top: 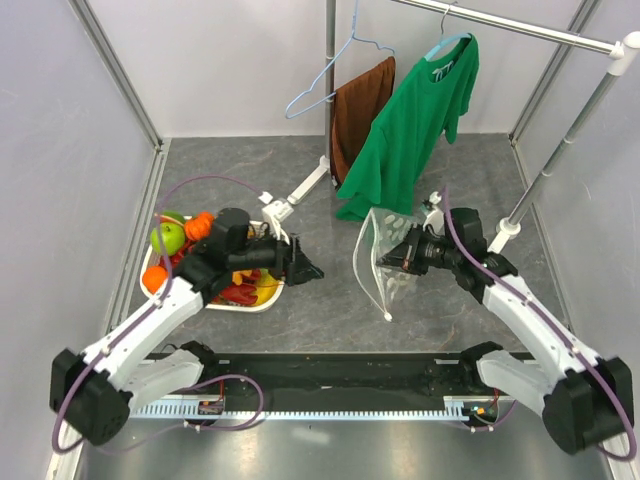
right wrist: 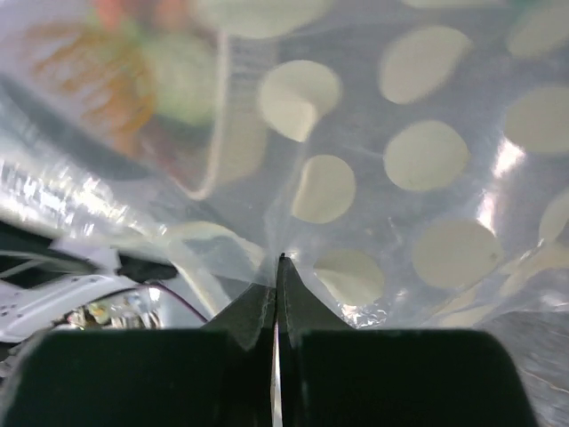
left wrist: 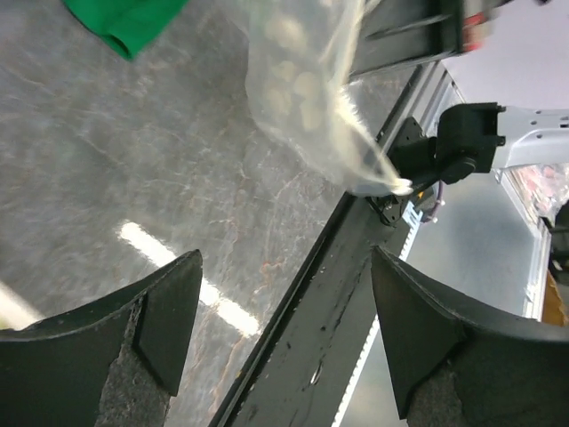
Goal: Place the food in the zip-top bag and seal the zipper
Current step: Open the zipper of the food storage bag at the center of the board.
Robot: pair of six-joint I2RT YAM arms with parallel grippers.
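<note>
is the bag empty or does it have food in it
Looks empty: the zip-top bag in the right tool shows only its dots; the food sits in the basket.

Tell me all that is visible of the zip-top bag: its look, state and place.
The zip-top bag is a clear, floppy plastic pouch with white polka dots. It is held up, crumpled, right of centre, in front of the green T-shirt. A whitish zipper strip runs down its left edge. The right gripper, shut, pinches its film.

Overhead, two wrist close-ups; bag (top: 381,268) shared
</note>
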